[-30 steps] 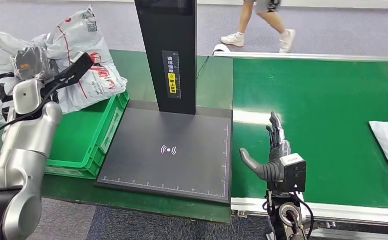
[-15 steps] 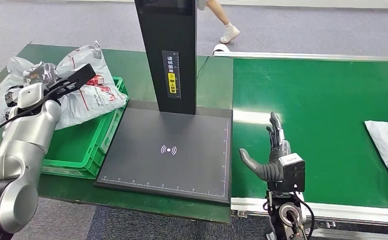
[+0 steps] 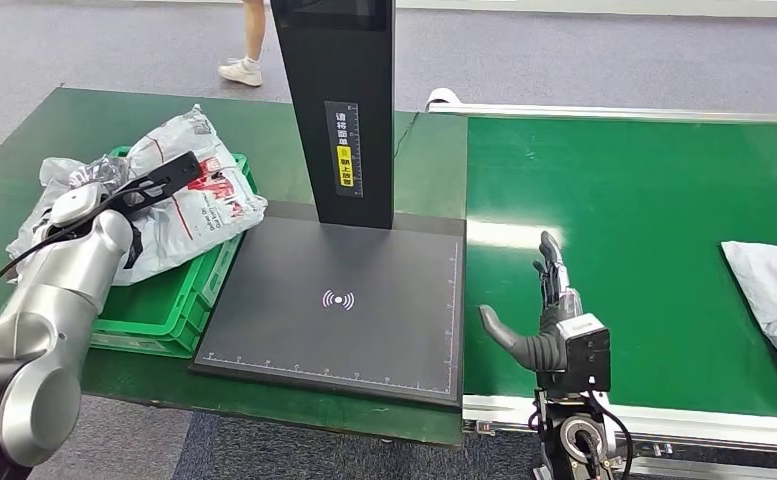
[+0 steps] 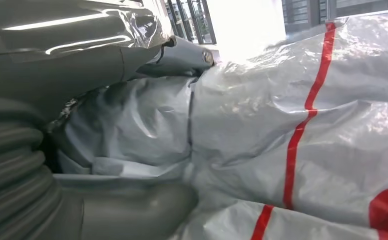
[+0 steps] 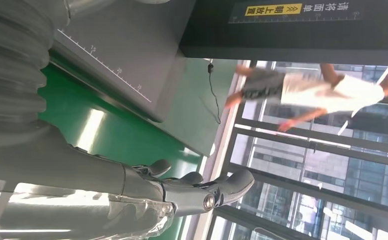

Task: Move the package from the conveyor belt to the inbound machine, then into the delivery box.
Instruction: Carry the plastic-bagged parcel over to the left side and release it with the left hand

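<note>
left hand (image 3: 89, 195) out over the green box (image 3: 179, 290) at the tabletop's (image 3: 24, 170) left end, open against a white package (image 3: 199, 205) with red print. package sags across the box's far rim and spills onto the tabletop behind it; crumpled, one corner reaching toward the scanner plate (image 3: 339, 300). left wrist view: thumb (image 4: 132, 210) and a finger (image 4: 182, 50) apart against the wrinkled plastic, red stripes running across the bag.

right hand (image 3: 549, 320) held upright at the near edge of the green belt (image 3: 644, 220), just beside the plate's right edge. fingers straight and apart, thumb stuck out toward the plate, nothing in it. right wrist view: same spread fingers (image 5: 201, 192) over the green belt.

second package (image 3: 774, 290), white with a red line, lies flat on the belt at the far right, well apart from the right hand, partly cut off by the frame edge.

black post (image 3: 339, 100) with a yellow label stands at the back of the plate. plate bears a white signal mark at its middle and ruler ticks along its edges.

a person's legs (image 3: 246, 40) on the grey floor beyond the tabletop.
</note>
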{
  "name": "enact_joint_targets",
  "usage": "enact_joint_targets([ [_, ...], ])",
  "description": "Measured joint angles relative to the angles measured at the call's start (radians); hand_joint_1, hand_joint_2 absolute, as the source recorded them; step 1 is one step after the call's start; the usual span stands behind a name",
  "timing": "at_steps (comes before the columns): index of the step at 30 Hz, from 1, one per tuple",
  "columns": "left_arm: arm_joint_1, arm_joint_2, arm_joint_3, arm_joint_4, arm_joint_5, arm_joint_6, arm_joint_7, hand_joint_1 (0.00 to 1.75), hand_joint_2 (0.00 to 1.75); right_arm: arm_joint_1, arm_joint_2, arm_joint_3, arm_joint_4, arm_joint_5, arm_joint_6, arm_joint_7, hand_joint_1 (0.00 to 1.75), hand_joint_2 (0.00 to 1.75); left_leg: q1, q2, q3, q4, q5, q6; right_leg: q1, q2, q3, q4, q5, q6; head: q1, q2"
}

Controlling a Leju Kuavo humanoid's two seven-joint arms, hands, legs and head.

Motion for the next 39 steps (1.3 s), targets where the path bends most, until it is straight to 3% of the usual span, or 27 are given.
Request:
enact_joint_targets([
  [5, 0.016, -0.009, 0.000, -0.006, 0.004, 0.061, -0.007, 0.00, 1.75, 0.014, 0.000, 0.000, -0.019, 0.005, 0.000, 0.007, 0.00, 1.75, 0.000, 0.000, 0.000, 0.000, 0.000, 0.000, 0.000, 0.000, 0.000, 0.000, 0.000, 0.000, 0.000, 0.000],
  [15, 0.096, -0.036, 0.000, -0.155, 0.040, 0.446, -0.079, 0.00, 1.75, 0.027, 0.000, -0.002, -0.043, 0.009, 0.003, 0.015, 0.00, 1.75, 0.000, 0.000, 0.000, 0.000, 0.000, 0.000, 0.000, 0.000, 0.000, 0.000, 0.000, 0.000, 0.000, 0.000],
  [20, 0.151, -0.037, 0.000, -0.265, 0.082, 0.619, -0.161, 0.00, 1.75, 0.027, 0.000, 0.002, -0.043, 0.009, 0.005, 0.015, 0.00, 1.75, 0.000, 0.001, 0.000, 0.000, 0.000, 0.000, 0.000, 0.001, 0.000, 0.000, 0.000, 0.000, 0.000, 0.000],
  [34, 0.193, -0.036, 0.000, -0.355, 0.113, 0.649, -0.198, 0.00, 1.75, 0.026, 0.003, 0.004, -0.043, 0.010, 0.004, 0.014, 0.00, 1.75, 0.000, 0.000, 0.000, 0.000, 0.000, 0.000, 0.000, 0.000, 0.000, 0.000, 0.000, 0.000, 0.000, 0.000],
  [37, 0.202, -0.040, 0.001, -0.382, 0.280, 0.633, -0.341, 0.00, 1.75, 0.024, 0.002, 0.005, -0.043, 0.004, -0.003, 0.010, 0.00, 1.75, 0.000, 0.000, 0.000, 0.000, 0.000, 0.000, 0.000, 0.000, 0.000, 0.000, 0.000, 0.000, 0.000, 0.000],
  [39, 0.213, -0.052, 0.006, -0.412, 0.542, 0.507, -0.475, 0.00, 1.75, 0.020, 0.000, 0.007, -0.041, -0.006, -0.009, 0.003, 0.00, 1.75, 0.000, 0.000, 0.000, 0.000, 0.000, 0.000, 0.000, 0.000, 0.000, 0.000, 0.000, 0.000, 0.000, 0.000],
])
